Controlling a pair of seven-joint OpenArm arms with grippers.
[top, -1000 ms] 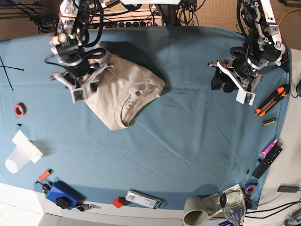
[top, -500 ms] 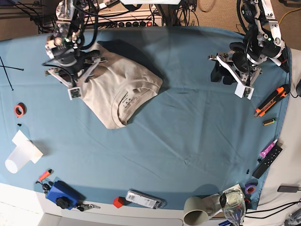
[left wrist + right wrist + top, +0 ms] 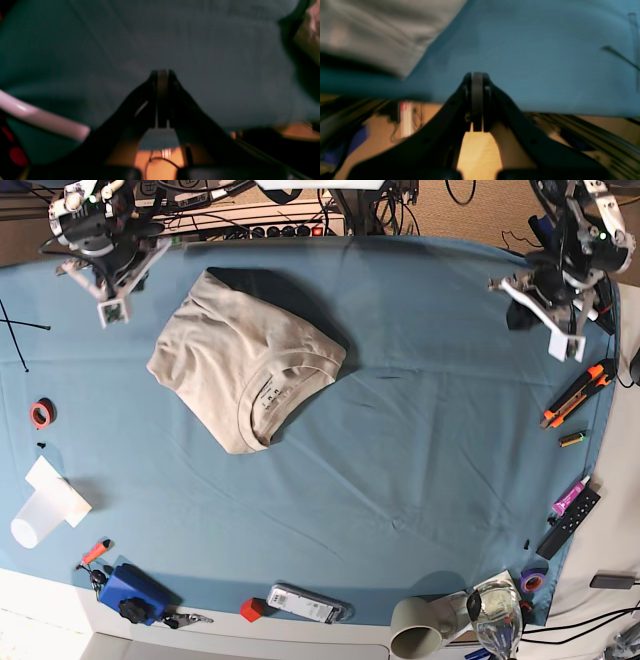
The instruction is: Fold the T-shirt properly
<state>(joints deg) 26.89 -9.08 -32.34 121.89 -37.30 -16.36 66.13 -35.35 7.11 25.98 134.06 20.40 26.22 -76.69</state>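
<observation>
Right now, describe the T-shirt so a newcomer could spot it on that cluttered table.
On the teal tablecloth, look to the upper-left area in the base view. The folded beige T-shirt lies there, ribbed collar showing. It is the only large cloth bundle; everything else is small clutter along the edges.

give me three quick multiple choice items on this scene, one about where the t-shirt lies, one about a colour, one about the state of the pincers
1. Where does the T-shirt lie in the base view?
A. upper left part of the table cloth
B. lower right corner
C. hanging off the near edge

2. What colour is the table cloth?
A. red
B. teal-blue
C. white

3. How do the left pincer and the right pincer stand?
A. both open wide
B. one shut on the T-shirt
C. both shut on nothing

Answers:
1. A, the folded shirt sits collar-up toward the upper left, nearer the right pincer.
2. B, the cloth under the shirt is teal-blue.
3. C, each wrist view shows the jaws pressed together with no fabric between them.
</observation>
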